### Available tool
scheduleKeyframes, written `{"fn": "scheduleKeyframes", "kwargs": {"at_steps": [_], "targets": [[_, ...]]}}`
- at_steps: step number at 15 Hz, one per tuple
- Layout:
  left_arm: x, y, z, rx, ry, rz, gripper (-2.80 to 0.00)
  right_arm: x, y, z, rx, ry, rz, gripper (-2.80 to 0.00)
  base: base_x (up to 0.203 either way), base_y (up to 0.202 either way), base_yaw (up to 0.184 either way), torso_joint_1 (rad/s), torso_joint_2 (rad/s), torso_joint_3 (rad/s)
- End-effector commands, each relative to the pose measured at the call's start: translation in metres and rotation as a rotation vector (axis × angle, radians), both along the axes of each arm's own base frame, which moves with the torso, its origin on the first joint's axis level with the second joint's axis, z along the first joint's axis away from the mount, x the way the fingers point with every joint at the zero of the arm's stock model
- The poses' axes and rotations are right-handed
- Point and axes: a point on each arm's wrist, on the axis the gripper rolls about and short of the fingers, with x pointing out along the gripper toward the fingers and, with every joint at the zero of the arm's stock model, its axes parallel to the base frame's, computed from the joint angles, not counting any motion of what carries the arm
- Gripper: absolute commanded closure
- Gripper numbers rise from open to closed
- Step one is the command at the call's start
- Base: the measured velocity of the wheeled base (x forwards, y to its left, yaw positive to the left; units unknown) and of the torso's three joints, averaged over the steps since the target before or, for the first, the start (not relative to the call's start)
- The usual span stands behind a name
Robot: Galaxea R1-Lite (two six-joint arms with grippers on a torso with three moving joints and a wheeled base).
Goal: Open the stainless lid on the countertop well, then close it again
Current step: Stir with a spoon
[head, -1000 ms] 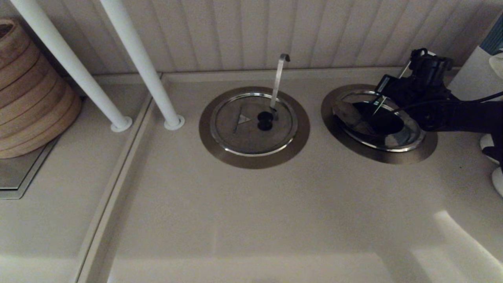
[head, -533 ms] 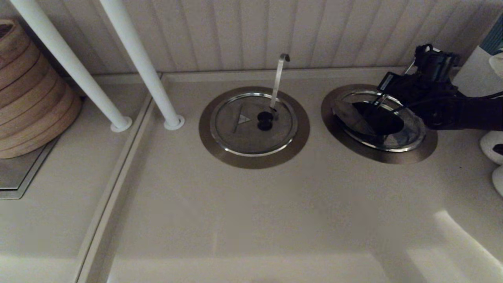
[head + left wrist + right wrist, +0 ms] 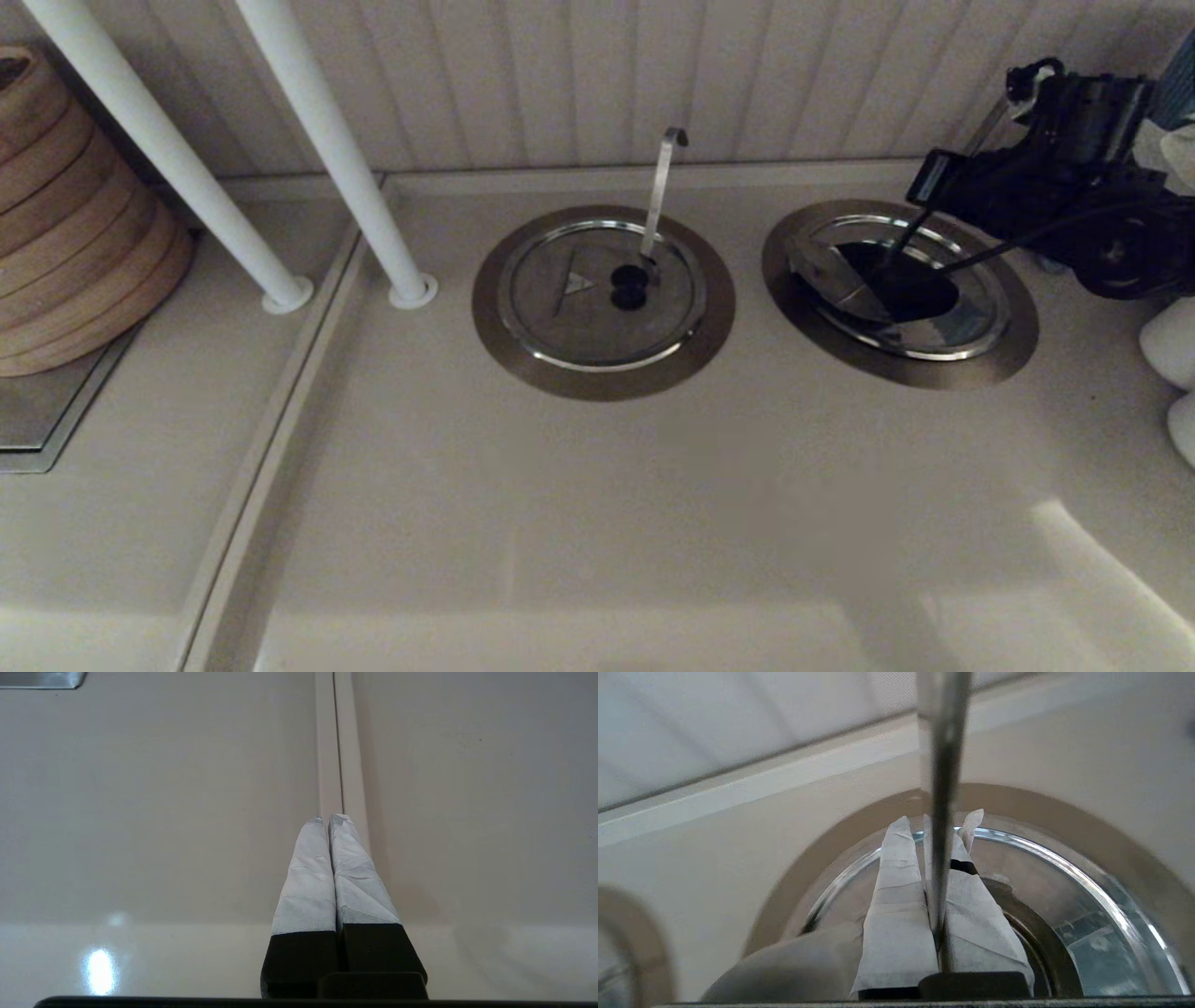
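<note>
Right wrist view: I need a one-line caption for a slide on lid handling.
Right gripper shut on a thin steel rod above the open countertop well, the stainless lid tilted up.

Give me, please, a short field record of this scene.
lid: stainless lid folded up, tilted at the well's left
well: countertop well partly uncovered, dark inside
right: right gripper over the well, shut on thin steel strip
left: left gripper shut, parked above counter
neighbour: second lid flat, ladle handle upright
</note>
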Motion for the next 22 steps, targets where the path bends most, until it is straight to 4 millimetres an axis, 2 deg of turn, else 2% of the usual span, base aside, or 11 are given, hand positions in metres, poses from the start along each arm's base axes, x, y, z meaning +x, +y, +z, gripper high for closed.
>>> {"fn": "scheduleKeyframes", "kwargs": {"at_steps": [1,10,15,18,22], "targets": [[0.0,0.0,0.0,0.0,0.0,0.0,0.0,-0.023,0.009,0.021,-0.003,-0.043,0.023,0.0,0.0,0.0,0.0,0.0,0.0,0.0],[0.0,0.0,0.0,0.0,-0.001,0.0,0.0,-0.042,0.011,0.026,-0.106,-0.02,0.009,0.0,0.0,0.0,0.0,0.0,0.0,0.0],[0.0,0.0,0.0,0.0,0.0,0.0,0.0,-0.055,0.013,0.019,-0.136,0.071,0.112,0.0,0.0,0.0,0.0,0.0,0.0,0.0],[0.0,0.0,0.0,0.0,-0.001,0.0,0.0,-0.052,0.008,0.011,-0.212,0.107,0.1,0.0,0.0,0.0,0.0,0.0,0.0,0.0],[0.0,0.0,0.0,0.0,-0.001,0.0,0.0,-0.037,0.0,-0.003,-0.295,0.151,-0.004,0.0,0.0,0.0,0.0,0.0,0.0,0.0]]}}
